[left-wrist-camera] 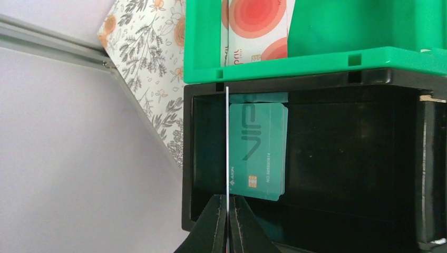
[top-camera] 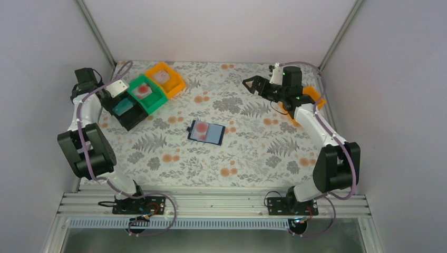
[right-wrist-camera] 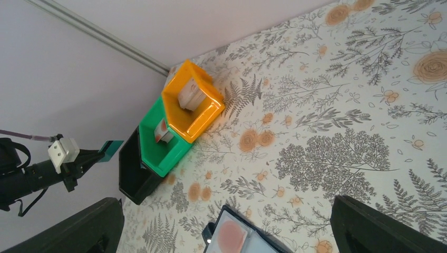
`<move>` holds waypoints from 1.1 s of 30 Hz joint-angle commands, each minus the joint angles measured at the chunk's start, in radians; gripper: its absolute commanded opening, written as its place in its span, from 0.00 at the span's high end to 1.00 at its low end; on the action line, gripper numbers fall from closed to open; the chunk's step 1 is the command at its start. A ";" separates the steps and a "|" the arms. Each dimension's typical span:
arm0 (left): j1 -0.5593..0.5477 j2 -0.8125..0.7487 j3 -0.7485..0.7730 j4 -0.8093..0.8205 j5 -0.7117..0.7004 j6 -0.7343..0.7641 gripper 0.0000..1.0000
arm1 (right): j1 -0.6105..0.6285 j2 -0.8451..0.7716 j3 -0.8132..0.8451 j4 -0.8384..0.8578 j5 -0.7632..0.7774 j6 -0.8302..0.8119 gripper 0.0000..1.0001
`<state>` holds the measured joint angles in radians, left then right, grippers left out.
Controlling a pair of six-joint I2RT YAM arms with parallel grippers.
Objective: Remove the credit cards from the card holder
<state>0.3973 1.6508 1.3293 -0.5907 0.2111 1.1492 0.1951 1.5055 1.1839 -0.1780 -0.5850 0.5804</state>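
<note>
L claw (left-wrist-camera: 227, 203) pinching a card (right-wrist-camera: 112, 149) over black bin (left-wrist-camera: 188, 158); next I let go. R claw (top-camera: 251, 83) spread, idle.

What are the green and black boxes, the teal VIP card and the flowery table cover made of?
The green bin and the black bin look like hard moulded plastic: smooth, slightly shiny, with crisp rims. The teal card seems to be thin stiff plastic with a glossy print and a small metal chip. The table cover has a matte flowered print, perhaps cloth or vinyl; the pictures leave that open.
</note>
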 commanded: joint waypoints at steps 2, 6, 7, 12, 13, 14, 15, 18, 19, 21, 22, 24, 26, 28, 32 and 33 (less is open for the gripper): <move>0.007 0.024 -0.012 0.060 0.129 0.052 0.98 | -0.026 0.016 -0.010 -0.006 -0.071 -0.041 0.01; 0.008 0.037 -0.086 0.144 0.140 0.061 0.98 | -0.031 0.024 -0.011 0.010 -0.091 -0.023 0.01; 0.008 0.046 -0.092 0.154 0.137 0.064 0.98 | -0.033 0.023 -0.011 0.012 -0.094 -0.021 0.01; 0.014 0.098 -0.085 0.177 0.081 0.072 0.98 | -0.039 0.013 -0.007 0.005 -0.087 -0.021 0.01; 0.016 0.099 -0.086 0.180 0.087 0.074 0.98 | -0.041 0.014 -0.008 0.002 -0.086 -0.022 0.01; 0.018 0.099 -0.088 0.186 0.087 0.077 0.98 | -0.042 0.015 -0.006 0.002 -0.087 -0.020 0.01; 0.018 0.099 -0.090 0.193 0.085 0.080 0.98 | -0.043 0.017 -0.006 0.001 -0.088 -0.018 0.01; 0.018 0.113 -0.100 0.209 0.049 0.106 0.98 | -0.045 0.022 -0.007 0.004 -0.094 -0.010 0.01; 0.018 0.120 -0.097 0.206 0.029 0.106 0.98 | -0.047 0.021 -0.006 0.005 -0.097 -0.007 0.01; 0.023 0.121 -0.092 0.194 0.010 0.102 0.98 | -0.048 0.020 -0.003 0.003 -0.100 -0.007 0.01; 0.028 0.108 -0.095 0.192 0.010 0.101 0.98 | -0.049 0.020 -0.003 0.002 -0.101 -0.007 0.01; 0.036 0.094 -0.109 0.194 -0.006 0.097 0.98 | -0.050 0.021 0.000 0.002 -0.101 -0.007 0.01; 0.037 0.092 -0.115 0.192 -0.034 0.089 0.98 | -0.051 0.025 0.004 0.003 -0.104 -0.005 0.01; 0.036 0.097 -0.122 0.196 -0.054 0.074 0.98 | -0.051 0.028 0.010 0.002 -0.106 -0.006 0.01; 0.037 0.120 -0.123 0.224 -0.087 0.031 0.98 | -0.054 0.026 0.011 -0.002 -0.113 -0.009 0.01; 0.035 0.129 -0.118 0.229 -0.097 0.022 0.98 | -0.055 0.023 0.011 -0.005 -0.114 -0.012 0.01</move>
<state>0.4263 1.7550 1.2171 -0.3851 0.1650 1.2114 0.1501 1.5215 1.1820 -0.1802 -0.6819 0.5747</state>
